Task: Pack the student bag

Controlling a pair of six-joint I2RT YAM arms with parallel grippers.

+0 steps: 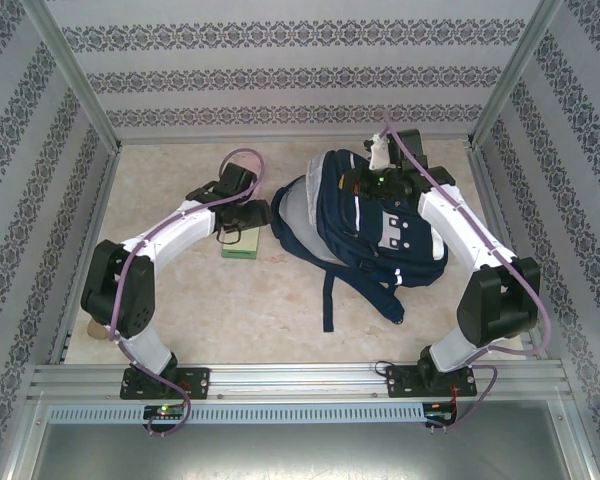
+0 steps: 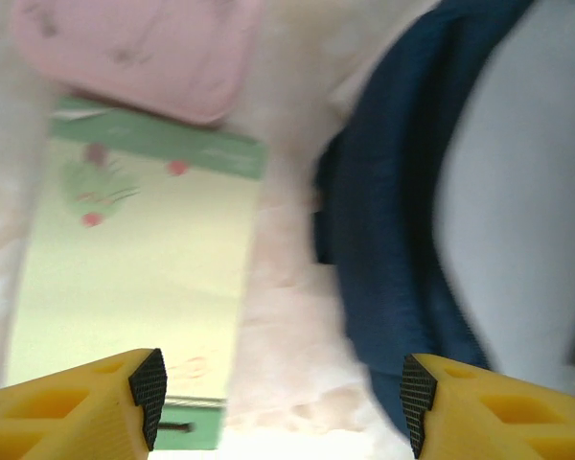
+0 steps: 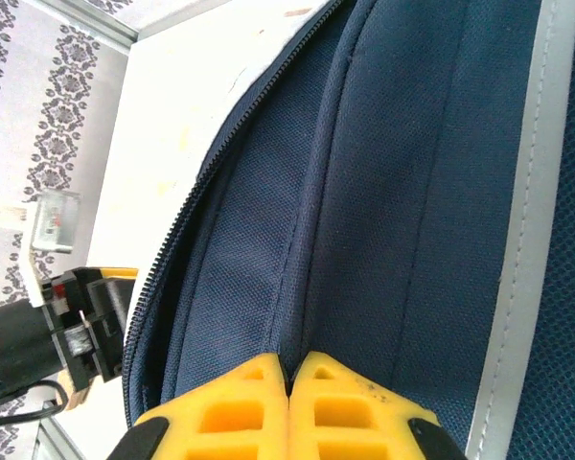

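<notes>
At the far end of the student bag (image 1: 375,235), the right hand (image 3: 289,369) is pressed together, pinching a ridge of navy fabric beside the zipper (image 3: 187,225). The bag lies flat on the surface (image 1: 230,310), with its straps trailing toward the arm bases. Just left of the bag, the left hand (image 2: 280,393) hangs with its fingers spread and nothing between them, above a green booklet (image 2: 134,287). A pink case (image 2: 134,53) overlaps one end of the booklet.
</notes>
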